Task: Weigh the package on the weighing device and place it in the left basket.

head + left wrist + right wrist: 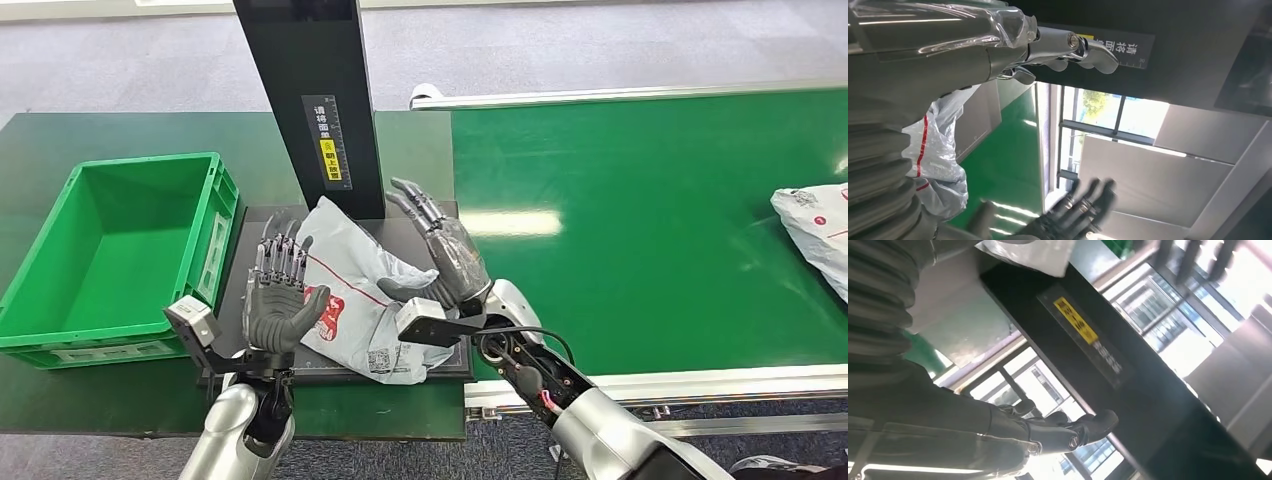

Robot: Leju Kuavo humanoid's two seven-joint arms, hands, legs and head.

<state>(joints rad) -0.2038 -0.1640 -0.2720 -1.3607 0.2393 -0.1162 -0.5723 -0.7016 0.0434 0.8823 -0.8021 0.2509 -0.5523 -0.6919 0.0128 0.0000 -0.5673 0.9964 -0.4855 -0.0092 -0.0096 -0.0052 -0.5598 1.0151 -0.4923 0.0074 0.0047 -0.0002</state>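
green conveyor belt (650,230); dark table (60,140); grey carpet (120,60), probably

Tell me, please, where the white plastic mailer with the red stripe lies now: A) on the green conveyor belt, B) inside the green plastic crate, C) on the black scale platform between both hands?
C: the white plastic mailer lies on the black scale platform, with the left hand and the right hand on either side; the green plastic crate holds nothing.

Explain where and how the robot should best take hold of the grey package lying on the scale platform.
Probably by its two long sides at once. The package is a soft, crumpled bag lying flat on the scale platform, with the left hand and right hand open either side, so squeezing inward between both palms suits it.
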